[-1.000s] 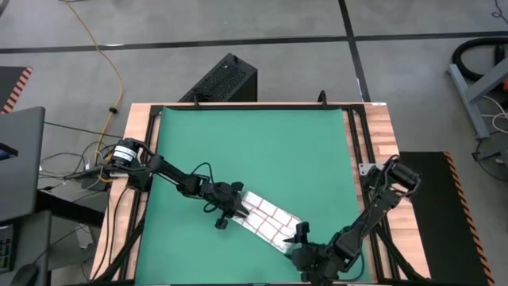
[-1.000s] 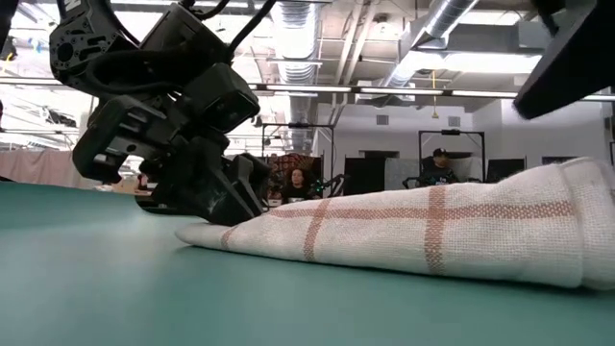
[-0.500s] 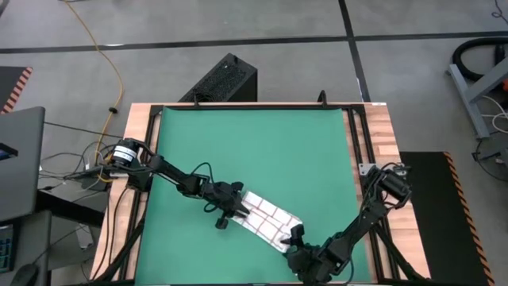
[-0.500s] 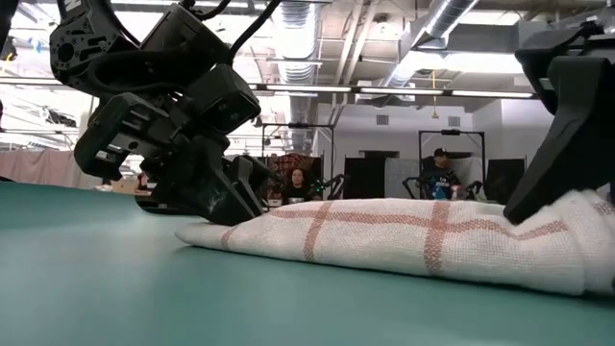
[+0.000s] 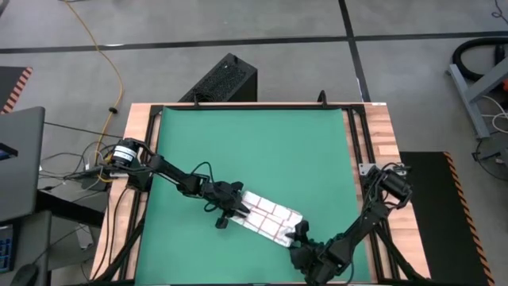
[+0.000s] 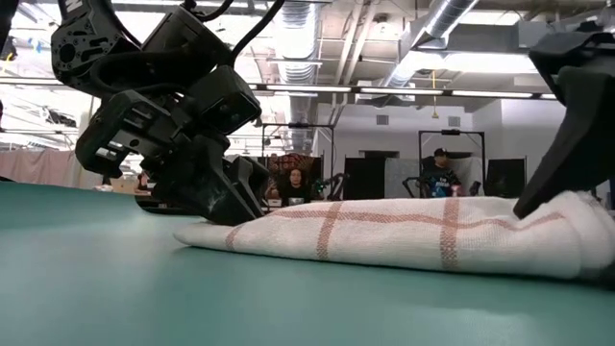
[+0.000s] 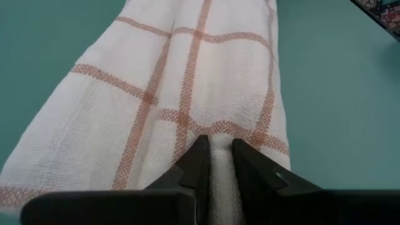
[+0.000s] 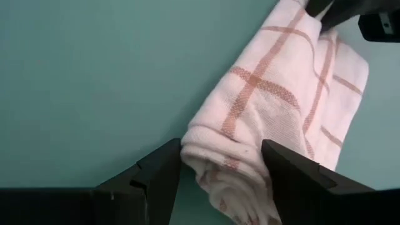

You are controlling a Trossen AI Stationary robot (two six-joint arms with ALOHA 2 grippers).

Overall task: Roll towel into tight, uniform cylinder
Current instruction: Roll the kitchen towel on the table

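The towel (image 5: 270,220) lies lengthwise between both arms (loosely rolled), left gripper (image 7: 215,156) pinching one end, right gripper (image 8: 222,165) open astride the other.

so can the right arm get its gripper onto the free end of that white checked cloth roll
Probably yes: the right gripper is open and straddles the near end of the white red-checked towel roll, with nothing between them. The left gripper pinches the far end.

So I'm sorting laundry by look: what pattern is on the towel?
White with a thin reddish grid of checks on the towel, clearest in the left wrist view.
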